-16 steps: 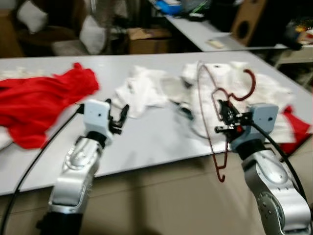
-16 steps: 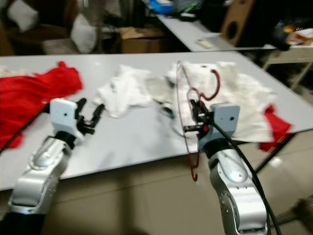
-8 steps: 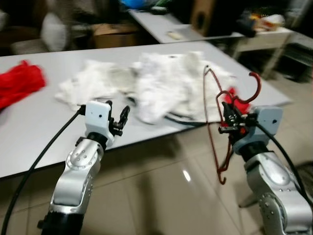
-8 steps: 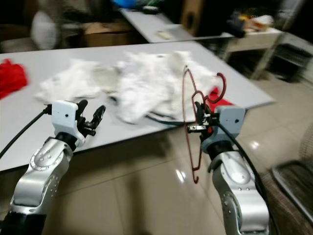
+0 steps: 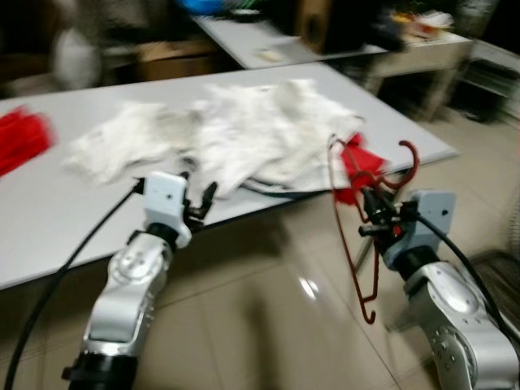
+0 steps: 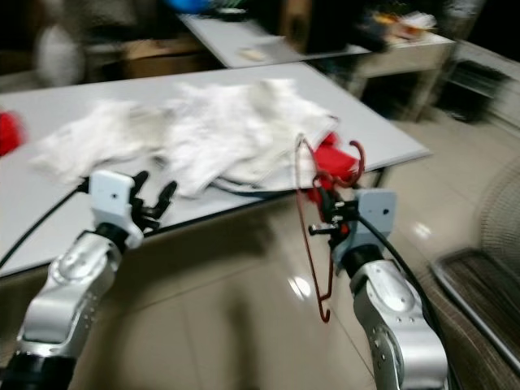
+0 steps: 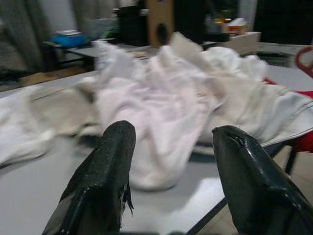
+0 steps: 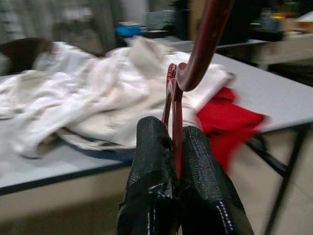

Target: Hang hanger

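Desk point(image 5: 49, 219) of pale grey laminate carries, from its left, a blurred red cloth point(image 5: 20, 138) and a heap of crumpled white garments point(image 5: 236, 134). Left tool point(image 5: 197, 207) hovers at the near edge, its fingers spread apart and empty, probably just kept clear. Further right, a thin dark-red wire hanger point(image 5: 357, 219) hangs upright in the air beyond the desk's corner, above the tiled floor point(image 5: 268, 325), hook uppermost, likely for carrying to a rail. Right tool point(image 5: 375, 221) pinches its neck with fingers closed tight.
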### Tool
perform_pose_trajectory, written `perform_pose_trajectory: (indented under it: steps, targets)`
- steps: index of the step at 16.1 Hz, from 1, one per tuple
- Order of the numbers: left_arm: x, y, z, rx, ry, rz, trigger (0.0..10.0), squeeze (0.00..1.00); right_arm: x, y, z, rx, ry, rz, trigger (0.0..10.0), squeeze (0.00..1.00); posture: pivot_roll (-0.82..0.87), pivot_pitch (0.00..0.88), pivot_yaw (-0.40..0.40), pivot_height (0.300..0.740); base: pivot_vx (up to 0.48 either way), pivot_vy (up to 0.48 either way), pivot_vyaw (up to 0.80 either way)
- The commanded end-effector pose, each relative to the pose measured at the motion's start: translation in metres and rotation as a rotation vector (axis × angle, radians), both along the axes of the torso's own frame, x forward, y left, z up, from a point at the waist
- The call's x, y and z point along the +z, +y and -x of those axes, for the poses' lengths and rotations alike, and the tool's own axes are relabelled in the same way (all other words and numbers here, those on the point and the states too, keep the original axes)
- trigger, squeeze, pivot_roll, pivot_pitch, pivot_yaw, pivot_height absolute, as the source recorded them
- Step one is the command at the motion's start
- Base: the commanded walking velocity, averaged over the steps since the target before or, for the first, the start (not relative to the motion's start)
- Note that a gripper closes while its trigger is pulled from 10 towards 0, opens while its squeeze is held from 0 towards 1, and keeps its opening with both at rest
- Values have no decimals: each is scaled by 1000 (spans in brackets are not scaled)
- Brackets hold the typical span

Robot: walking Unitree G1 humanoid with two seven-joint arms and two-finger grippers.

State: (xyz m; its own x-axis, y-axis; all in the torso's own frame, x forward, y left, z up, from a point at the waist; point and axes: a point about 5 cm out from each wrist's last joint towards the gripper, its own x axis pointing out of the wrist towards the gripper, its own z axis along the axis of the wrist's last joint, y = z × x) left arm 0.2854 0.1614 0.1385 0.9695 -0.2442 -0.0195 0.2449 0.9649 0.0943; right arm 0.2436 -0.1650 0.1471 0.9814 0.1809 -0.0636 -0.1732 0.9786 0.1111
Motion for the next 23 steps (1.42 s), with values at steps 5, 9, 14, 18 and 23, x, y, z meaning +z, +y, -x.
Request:
perform_pose_trajectory:
  steps: [5, 9, 14, 18, 23]
  targets:
    - [-5, -11, 1, -45, 17, -1, 10000, 208, 3, -4, 3, 24, -22, 52, 10000, 0, -87, 0, -16, 740, 353, 0, -101]
    - [-6, -5, -1, -4, 9, -24, 10000, 208, 7, 0, 3, 93, -42, 64, 10000, 0, -89, 0, -18, 740, 366, 0, 0]
    - [-13, -2, 3, -26, 55, -61, 10000, 188, 10, -3, 4, 80, -62, 62, 10000, 0, -91, 0, -19, 740, 215, 0, 0]
    - [-19, -2, 4, -109, 112, -138, 10000, 1000, 13, -18, 4, 64, -72, 94, 10000, 0, -104, 0, -12, 740, 0, 0, 0]
    - [-26, -1, 2, -173, 139, -286, 5686, 0, 14, -36, 7, 22, -63, 140, 10000, 0, -125, 0, 3, 740, 0, 0, 0]
